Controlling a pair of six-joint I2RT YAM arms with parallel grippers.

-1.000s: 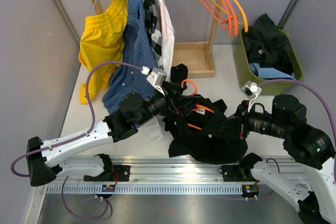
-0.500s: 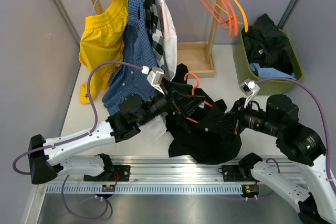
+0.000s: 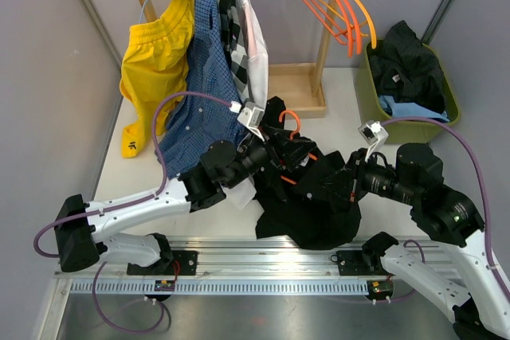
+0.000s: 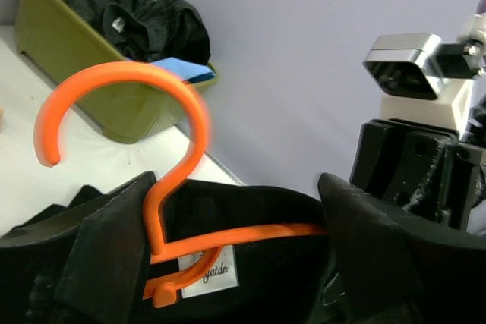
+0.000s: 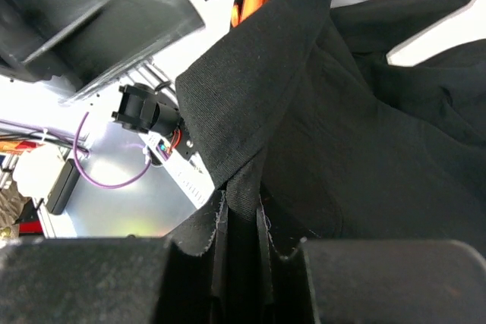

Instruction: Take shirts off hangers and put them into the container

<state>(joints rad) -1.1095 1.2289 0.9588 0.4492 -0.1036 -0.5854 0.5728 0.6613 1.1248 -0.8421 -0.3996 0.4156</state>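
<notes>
Black shirt (image 3: 315,220) lies mid-desk by the near edge, orange hanger (image 4: 163,187) in its collar. Right gripper (image 5: 237,244) pinches its fabric. Left gripper (image 3: 277,147): open; whether it is moving cannot be told. Container (image 4: 45,43) sits at the far right corner.

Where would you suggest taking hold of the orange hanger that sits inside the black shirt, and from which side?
Probably by the neck of the hook on the orange hanger, just above the collar of the black shirt, coming from the robot's left: the hook stands clear of the cloth, while the shoulders are mostly covered.
</notes>
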